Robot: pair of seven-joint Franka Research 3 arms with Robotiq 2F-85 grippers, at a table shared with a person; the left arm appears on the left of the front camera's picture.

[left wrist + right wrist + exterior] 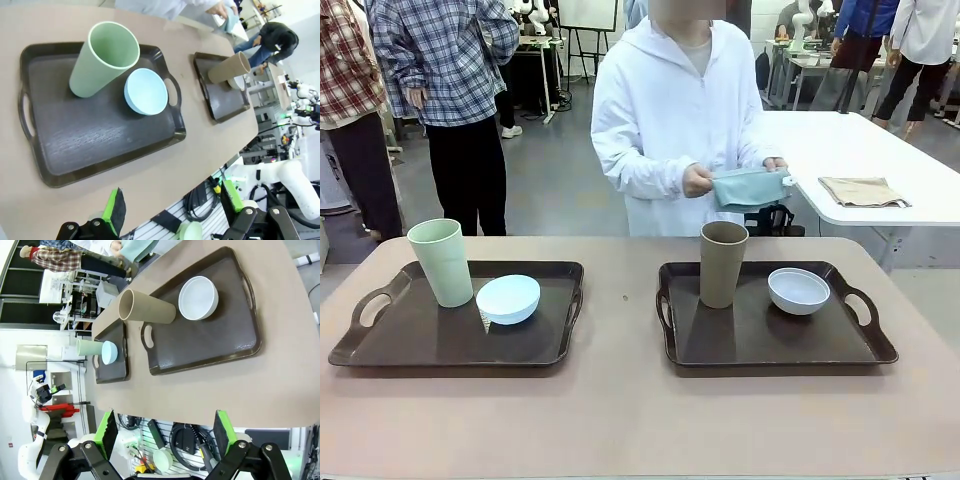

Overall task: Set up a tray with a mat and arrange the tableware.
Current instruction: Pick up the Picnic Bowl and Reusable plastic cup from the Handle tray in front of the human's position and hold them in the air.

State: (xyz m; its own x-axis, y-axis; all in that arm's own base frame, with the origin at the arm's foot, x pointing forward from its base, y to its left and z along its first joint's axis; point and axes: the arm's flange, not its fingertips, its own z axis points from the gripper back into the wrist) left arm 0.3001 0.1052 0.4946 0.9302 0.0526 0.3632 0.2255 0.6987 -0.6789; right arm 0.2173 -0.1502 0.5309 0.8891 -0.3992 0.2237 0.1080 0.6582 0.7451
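Note:
Two dark brown trays lie side by side on the table. The left tray [420,340] [90,145] carries a pale green cup [439,262] [104,59] and a light blue bowl [508,298] [145,91]. On the right tray [770,345] [210,335] stand a brown cup [723,263] [147,306] and a white bowl [798,290] [198,297]. Across the table, a person holds a folded teal mat [750,187] in both hands. My left gripper [172,205] and right gripper [165,432] hang open off the near table edge, holding nothing.
A folded beige cloth [863,191] lies on a white table behind the person at the right. Bare tabletop [620,300] runs between the trays and along the near edge. Other people stand farther back.

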